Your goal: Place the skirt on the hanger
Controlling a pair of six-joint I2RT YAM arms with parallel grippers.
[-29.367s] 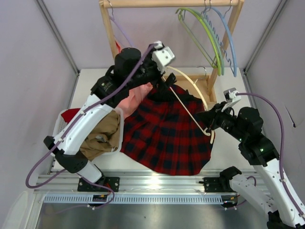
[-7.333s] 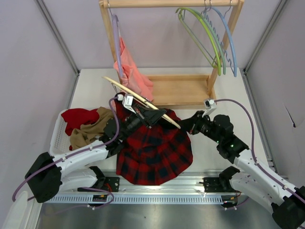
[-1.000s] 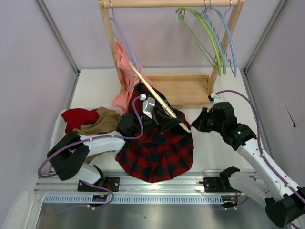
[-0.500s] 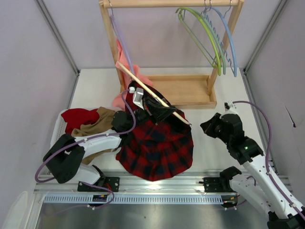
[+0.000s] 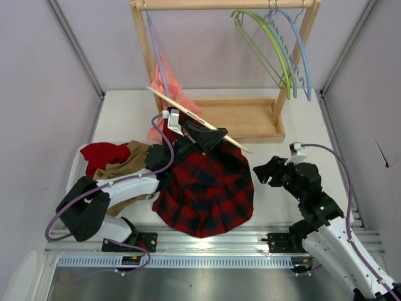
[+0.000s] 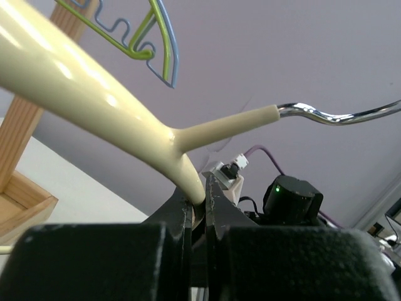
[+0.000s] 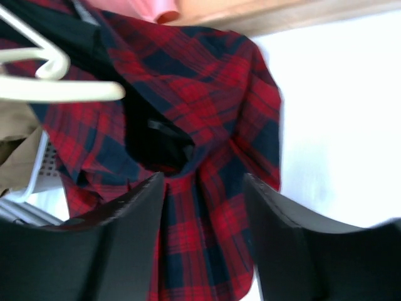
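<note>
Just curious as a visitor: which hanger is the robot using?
Start at the wooden rack at the back. Just in front of it, over the plaid skirt, the left claw grips a cream hanger. Unlike the green hanger and blue hanger, it is off the rail.

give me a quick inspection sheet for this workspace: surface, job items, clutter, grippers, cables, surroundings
surface: white table, no spill seen
skirt: plaid skirt heaped on the table, top bunched under the hanger; whether it is threaded on cannot be told
hanger: cream hanger held tilted above the skirt
clutter: red cloth and tan cloth in a white basket
grippers: left gripper jaws shut on the hanger; right gripper jaws open, empty
cables: purple cable on each arm, no snag seen
surroundings: wooden rack with pink garment, green hangers, blue hanger
</note>
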